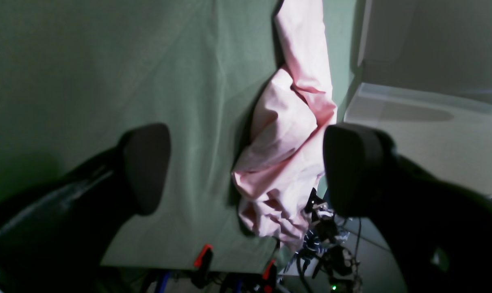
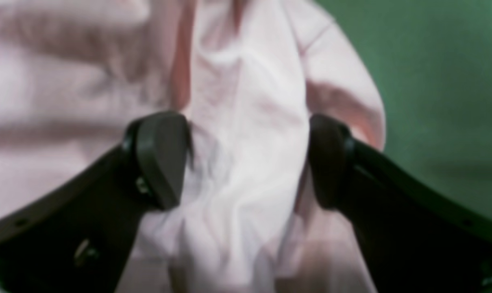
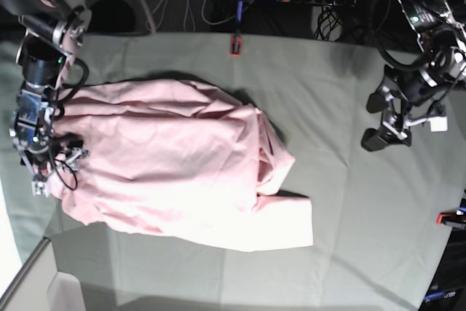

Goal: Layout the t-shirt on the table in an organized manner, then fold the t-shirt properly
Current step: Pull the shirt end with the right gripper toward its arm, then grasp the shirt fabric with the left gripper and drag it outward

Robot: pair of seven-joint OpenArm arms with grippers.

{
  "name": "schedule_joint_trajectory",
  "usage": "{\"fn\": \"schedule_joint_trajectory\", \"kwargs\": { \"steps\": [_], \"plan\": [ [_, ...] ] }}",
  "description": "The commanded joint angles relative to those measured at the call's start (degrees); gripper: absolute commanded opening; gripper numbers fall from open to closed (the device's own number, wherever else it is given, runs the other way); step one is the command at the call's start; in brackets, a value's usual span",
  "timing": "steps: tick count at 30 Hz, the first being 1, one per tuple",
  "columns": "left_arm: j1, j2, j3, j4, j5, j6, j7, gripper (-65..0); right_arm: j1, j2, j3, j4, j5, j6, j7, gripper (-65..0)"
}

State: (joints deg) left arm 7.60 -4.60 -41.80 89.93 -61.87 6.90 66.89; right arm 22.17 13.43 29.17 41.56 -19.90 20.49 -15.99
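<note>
Left wrist view: the left tool [image 1: 246, 169] hangs spread wide and empty above the green-clothed counter [image 1: 87, 81], with a bunched end of the pale pink t-shirt [image 1: 286, 134] lying near the counter's edge beside red clamps [image 1: 203, 256]. Right wrist view: the right tool [image 2: 246, 158] is released, its pads astride a soft ridge of the shirt [image 2: 246, 122] without pinching. Base view: the t-shirt [image 3: 175, 172] lies crumpled at the counter's [image 3: 349, 202] right-arm side; thin, light and limp, it probably handles best by hem corners or shoulders.

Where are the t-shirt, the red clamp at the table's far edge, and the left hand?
t-shirt [image 3: 175, 172], base view, middle of its pink body.
red clamp [image 3: 235, 45], base view, its body.
left hand [image 3: 393, 118], base view, between its fingertips.
</note>
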Motion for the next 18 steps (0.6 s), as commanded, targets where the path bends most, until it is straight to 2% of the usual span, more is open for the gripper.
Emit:
{"fn": "schedule_joint_trajectory", "kwargs": {
  "steps": [1,3,4,6,7,9,10,11,14,18],
  "plan": [
    [-0.4,-0.5,-0.2,0.9,-3.5,1.2,0.2,-7.7,1.3,0.5,-0.1,0.8,0.3,-0.1,1.0,-20.6],
    [-0.4,-0.5,-0.2,0.9,-3.5,1.2,0.2,-7.7,1.3,0.5,-0.2,0.8,0.3,-0.1,1.0,-26.8],
    [-0.4,-0.5,-0.2,0.9,-3.5,1.2,0.2,-7.7,1.3,0.5,-0.2,0.8,0.3,0.5,1.0,-33.5],
    [-0.4,-0.5,-0.2,0.9,-3.5,1.2,0.2,-7.7,1.6,0.4,0.0,0.8,0.3,1.0,1.0,-51.6],
    [-0.4,-0.5,-0.2,1.0,-3.5,1.2,0.2,-7.7,1.7,0.4,0.2,0.8,0.3,0.6,1.0,-63.4],
    [-0.4,-0.5,-0.2,1.1,-3.5,1.2,0.2,-7.7,2.7,0.8,0.3,1.5,0.5,-0.3,1.0,-65.0],
    [-0.4,-0.5,-0.2,1.0,-3.5,1.2,0.2,-7.7,3.1,1.3,1.4,2.9,0.6,-0.4,1.0,-63.2],
    [-0.5,-0.5,-0.2,0.9,-3.5,1.2,0.2,-7.7,3.2,1.7,3.6,4.9,0.6,-0.3,1.0,-65.0],
    [-1.0,-0.5,0.3,0.8,-3.5,1.2,0.2,-7.7,4.0,2.3,11.1,11.8,1.7,-0.1,0.7,-65.0],
    [-2.7,-0.5,4.5,0.8,-3.1,1.2,-0.1,-7.5,6.1,4.0,19.4,20.4,1.7,-0.1,0.6,-65.0]
  ]
}}
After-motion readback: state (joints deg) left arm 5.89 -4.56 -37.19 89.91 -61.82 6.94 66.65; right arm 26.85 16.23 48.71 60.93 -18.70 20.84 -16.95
